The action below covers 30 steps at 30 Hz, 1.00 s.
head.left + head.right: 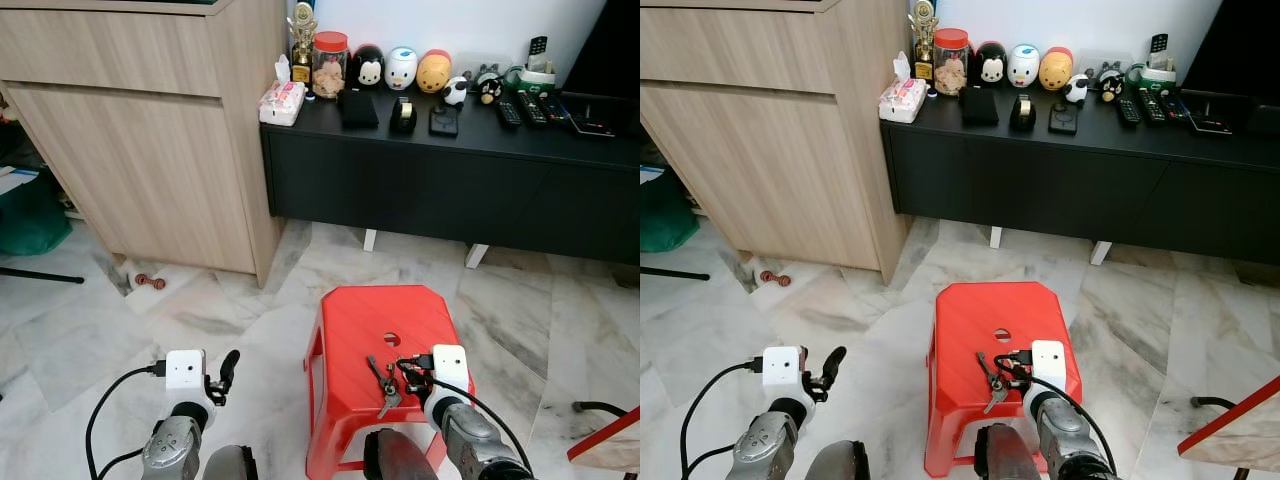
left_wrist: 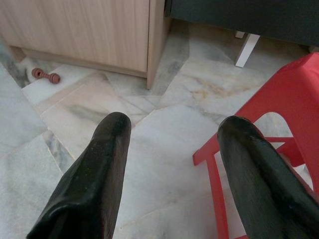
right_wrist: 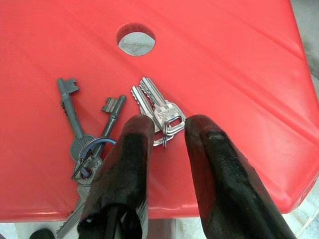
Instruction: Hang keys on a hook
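We see the keys [image 3: 107, 144] lying on the red stool [image 3: 234, 59], near its round hole. Our right pincer [image 3: 167, 127] hovers over the silver pair, fingers slightly parted, gripping nothing. Our left pincer [image 2: 172, 132] hangs spread wide beside the stool.

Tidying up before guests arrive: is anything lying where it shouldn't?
Two things. A bunch of keys lies on the red stool, the right gripper poised over it. A small reddish dumbbell-shaped object sits loose on the marble floor beside the wooden cabinet.
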### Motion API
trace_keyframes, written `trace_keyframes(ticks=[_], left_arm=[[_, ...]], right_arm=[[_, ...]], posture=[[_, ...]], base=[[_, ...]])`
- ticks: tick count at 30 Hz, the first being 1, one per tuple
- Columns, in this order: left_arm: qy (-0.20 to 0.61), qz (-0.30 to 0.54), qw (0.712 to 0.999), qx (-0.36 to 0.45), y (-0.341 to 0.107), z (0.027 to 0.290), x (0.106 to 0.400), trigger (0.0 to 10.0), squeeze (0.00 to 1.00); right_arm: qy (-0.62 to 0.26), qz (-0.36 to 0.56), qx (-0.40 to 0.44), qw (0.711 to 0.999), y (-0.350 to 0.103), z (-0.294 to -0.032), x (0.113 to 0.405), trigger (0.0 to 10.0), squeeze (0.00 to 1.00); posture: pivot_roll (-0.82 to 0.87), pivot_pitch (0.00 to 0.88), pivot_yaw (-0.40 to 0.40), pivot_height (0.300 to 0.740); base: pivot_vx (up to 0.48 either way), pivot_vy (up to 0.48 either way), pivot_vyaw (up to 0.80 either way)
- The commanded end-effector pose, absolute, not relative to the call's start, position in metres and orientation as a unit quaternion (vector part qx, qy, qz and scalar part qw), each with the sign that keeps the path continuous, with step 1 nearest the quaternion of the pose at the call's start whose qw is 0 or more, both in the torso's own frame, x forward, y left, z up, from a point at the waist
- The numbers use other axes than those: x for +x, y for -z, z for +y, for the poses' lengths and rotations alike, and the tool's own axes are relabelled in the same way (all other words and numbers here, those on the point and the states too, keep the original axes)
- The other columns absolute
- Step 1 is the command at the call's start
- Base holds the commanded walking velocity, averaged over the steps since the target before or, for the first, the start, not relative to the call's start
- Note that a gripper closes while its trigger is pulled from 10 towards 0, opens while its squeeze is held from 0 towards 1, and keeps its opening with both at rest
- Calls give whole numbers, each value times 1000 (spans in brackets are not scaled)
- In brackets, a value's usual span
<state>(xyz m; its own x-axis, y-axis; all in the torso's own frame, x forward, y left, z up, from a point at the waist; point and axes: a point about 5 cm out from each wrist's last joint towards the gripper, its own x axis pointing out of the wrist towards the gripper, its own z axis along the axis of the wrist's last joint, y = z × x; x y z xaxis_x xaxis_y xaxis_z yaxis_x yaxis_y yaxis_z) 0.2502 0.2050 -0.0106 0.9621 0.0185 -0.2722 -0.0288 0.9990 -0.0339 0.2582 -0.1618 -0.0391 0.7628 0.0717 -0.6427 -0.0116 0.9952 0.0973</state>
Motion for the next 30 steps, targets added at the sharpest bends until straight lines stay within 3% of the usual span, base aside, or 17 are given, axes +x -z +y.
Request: trace_keyframes(ticks=[1,30], left_arm=[[-13,138,990,-22,12,205,247,10000,0],[-22,111,993,-19,5,206,243,10000,0]], right_arm=[[-13,346,49,937,38,-166,260,10000,0],[-25,335,48,941,35,-161,263,10000,0]], posture=[[-24,70,-56,615],[-15,158,-71,615]], base=[[0,0,0],[0,0,0]])
